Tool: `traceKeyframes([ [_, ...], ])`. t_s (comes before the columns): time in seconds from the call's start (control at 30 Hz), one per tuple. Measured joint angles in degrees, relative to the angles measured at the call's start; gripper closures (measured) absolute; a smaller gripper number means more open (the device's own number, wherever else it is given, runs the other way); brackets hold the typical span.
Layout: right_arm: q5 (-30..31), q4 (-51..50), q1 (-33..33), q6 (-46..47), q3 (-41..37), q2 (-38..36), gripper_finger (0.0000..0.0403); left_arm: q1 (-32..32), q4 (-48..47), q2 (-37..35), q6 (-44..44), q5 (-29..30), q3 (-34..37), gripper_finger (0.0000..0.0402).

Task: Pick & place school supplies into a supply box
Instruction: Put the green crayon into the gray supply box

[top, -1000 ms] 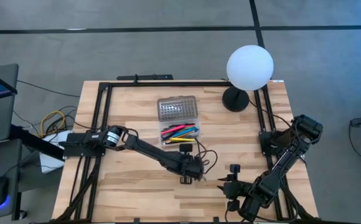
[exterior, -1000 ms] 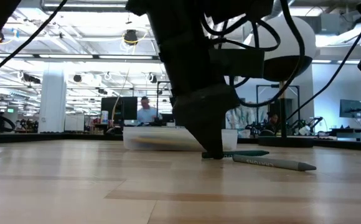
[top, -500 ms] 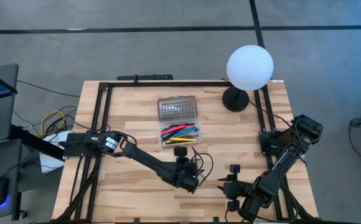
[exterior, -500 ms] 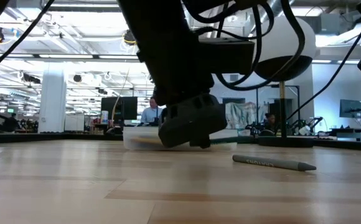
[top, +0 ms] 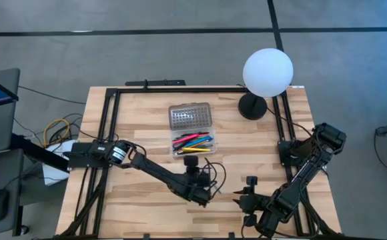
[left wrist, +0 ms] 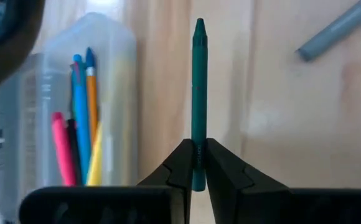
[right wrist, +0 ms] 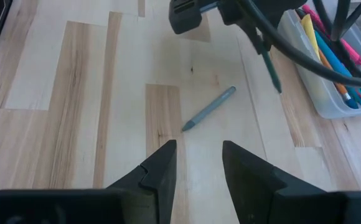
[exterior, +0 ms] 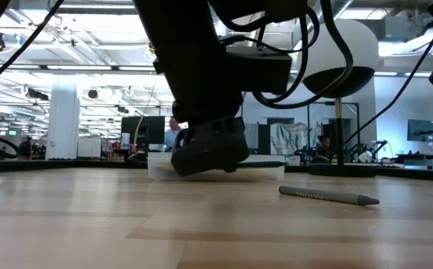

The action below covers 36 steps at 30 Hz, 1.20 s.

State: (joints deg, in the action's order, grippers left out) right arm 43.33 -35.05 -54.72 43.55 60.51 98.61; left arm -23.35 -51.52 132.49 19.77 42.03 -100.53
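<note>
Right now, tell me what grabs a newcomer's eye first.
The left gripper, above mid-table, is shut on a dark green crayon beside the clear supply box of bright pens. A grey crayon lies alone on the wood ahead of the open right gripper, and a white globe lamp fills the far right corner.

The table (top: pixel 140 133) is of pale wood, in glued strips with a visible grain, smooth and with a soft sheen in the low view. The supply box (top: pixel 192 142) is clear, slightly cloudy plastic; its open lid (top: pixel 191 116) is grey with a dotted texture. The green crayon (left wrist: pixel 198 99) looks waxy and matt, and the grey crayon (right wrist: pixel 208 108) on the wood is matt too. The left end effector (left wrist: pixel 197 163) has fingers (left wrist: pixel 221 177) of dark, smooth, matt plastic. The lamp globe (top: pixel 267 71) is white and matt, on a black base (top: pixel 251 107). The frame (top: pixel 107 127) on the table looks like black matt metal.
</note>
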Motion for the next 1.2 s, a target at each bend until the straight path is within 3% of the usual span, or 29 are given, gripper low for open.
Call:
traceKeyframes([
  [0.57, 0.0, 0.8, 0.2, -0.2, 0.0, 0.0, 0.0281, 2.7, -9.9, -4.4, 3.7, 8.0, -0.2, 0.0378],
  [0.97, 0.0, 1.1, 0.2, -0.4, 0.0, 0.0, 0.0281, 11.4, -16.9, -4.7, 5.1, 3.1, -0.2, 0.0378],
  [1.2, 0.0, 1.0, 0.1, -0.4, 0.0, 0.0, 0.0281, 12.9, -20.2, -4.7, 6.0, 2.2, -0.2, 0.0366],
])
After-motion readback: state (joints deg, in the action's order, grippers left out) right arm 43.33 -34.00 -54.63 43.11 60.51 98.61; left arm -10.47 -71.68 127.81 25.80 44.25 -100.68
